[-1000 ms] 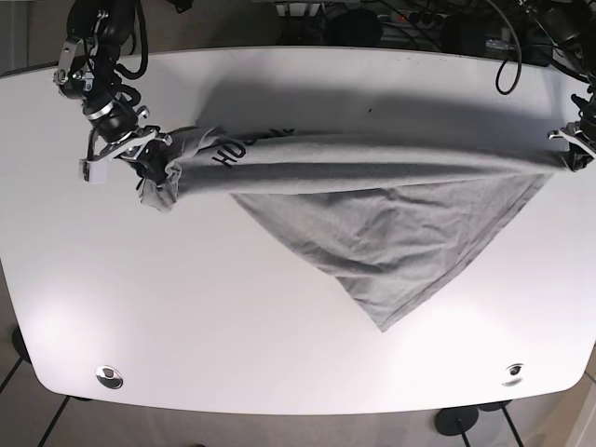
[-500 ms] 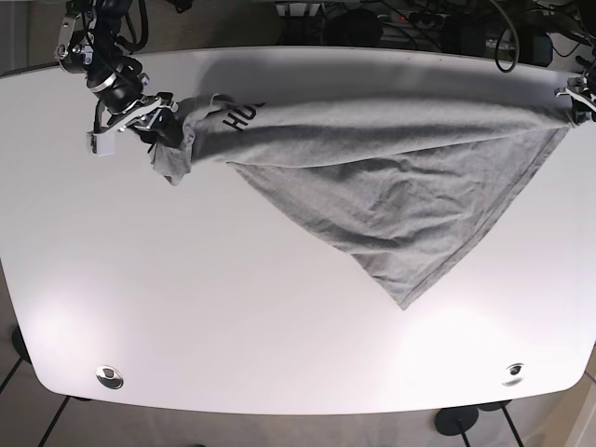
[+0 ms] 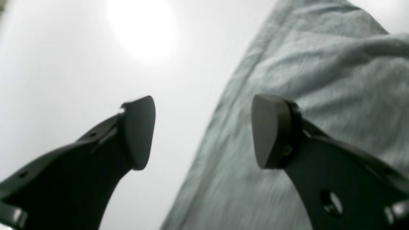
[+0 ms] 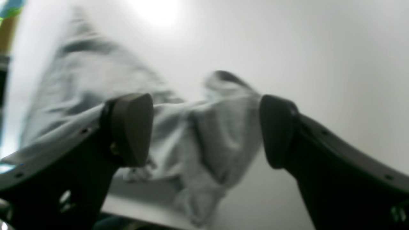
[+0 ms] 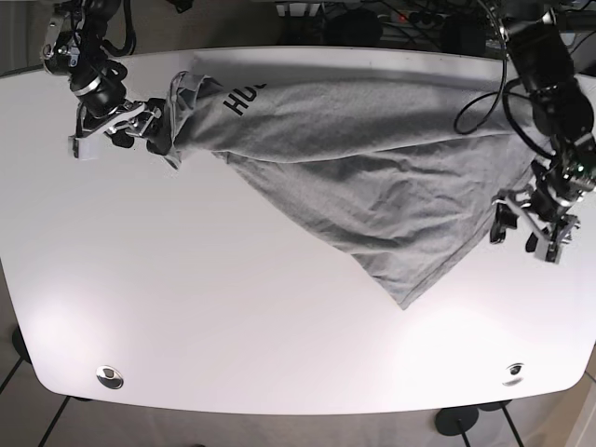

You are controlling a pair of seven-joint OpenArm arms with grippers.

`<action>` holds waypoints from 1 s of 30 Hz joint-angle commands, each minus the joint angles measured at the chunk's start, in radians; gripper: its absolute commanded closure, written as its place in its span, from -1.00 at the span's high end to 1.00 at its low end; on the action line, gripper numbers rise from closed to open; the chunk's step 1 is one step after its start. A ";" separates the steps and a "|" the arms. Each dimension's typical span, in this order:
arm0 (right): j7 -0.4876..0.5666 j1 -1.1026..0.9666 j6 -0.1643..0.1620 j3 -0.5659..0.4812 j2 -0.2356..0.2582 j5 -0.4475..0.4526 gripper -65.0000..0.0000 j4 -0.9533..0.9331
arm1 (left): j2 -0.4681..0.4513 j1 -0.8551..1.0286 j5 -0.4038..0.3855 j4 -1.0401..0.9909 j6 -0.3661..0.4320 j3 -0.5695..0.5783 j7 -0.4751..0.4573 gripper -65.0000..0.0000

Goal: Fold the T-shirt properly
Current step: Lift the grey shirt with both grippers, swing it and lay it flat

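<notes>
White table (image 5: 186,317) fills most of the base view; grey T-shirt (image 5: 372,158) lies spread on its far half, w/ one wide edge along the far side & a triangular flap pointing toward the near edge, tip roughly mid-table. Black lettering (image 5: 244,99) shows on the shirt's far-left part. Shirt's left end is bunched into a wad. Right gripper (image 5: 112,130) sits just left of that wad; in its wrist view (image 4: 204,131) the jaws stand wide apart w/ bunched cloth beyond them, nothing pinched. Left gripper (image 5: 533,223) is just off the shirt's right edge, over bare table; wrist view (image 3: 201,131) shows jaws spread wide, shirt hem running below & between them, not gripped. Two small round metal fittings (image 5: 110,376) sit near the table's near corners, well away from the shirt.
</notes>
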 commanded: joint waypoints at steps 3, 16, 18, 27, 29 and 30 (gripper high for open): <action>-0.022 0.020 -0.033 -0.071 -0.034 -0.100 0.53 0.014 | 0.085 -0.227 0.145 -0.220 0.022 0.001 -0.115 0.33; -0.018 0.034 -0.058 -0.074 -0.156 -0.297 -0.94 -0.035 | 0.145 -0.523 0.289 -0.867 0.066 0.247 -0.468 0.35; -0.018 0.034 -0.058 -0.074 -0.158 -0.297 -0.93 -0.035 | 0.146 -0.520 0.289 -0.875 0.065 0.294 -0.468 0.35; 0.025 0.028 -0.056 -0.074 -0.162 -0.296 -0.93 -0.027 | 0.146 -0.497 0.289 -0.887 -0.033 0.382 -0.336 0.31; 0.025 0.028 -0.056 -0.074 -0.162 -0.296 -0.93 -0.027 | 0.146 -0.477 0.289 -0.875 -0.033 0.406 -0.338 0.08; 0.030 0.028 -0.056 -0.074 -0.162 -0.296 -0.93 -0.027 | 0.145 -0.474 0.287 -0.856 -0.033 0.411 -0.339 -0.36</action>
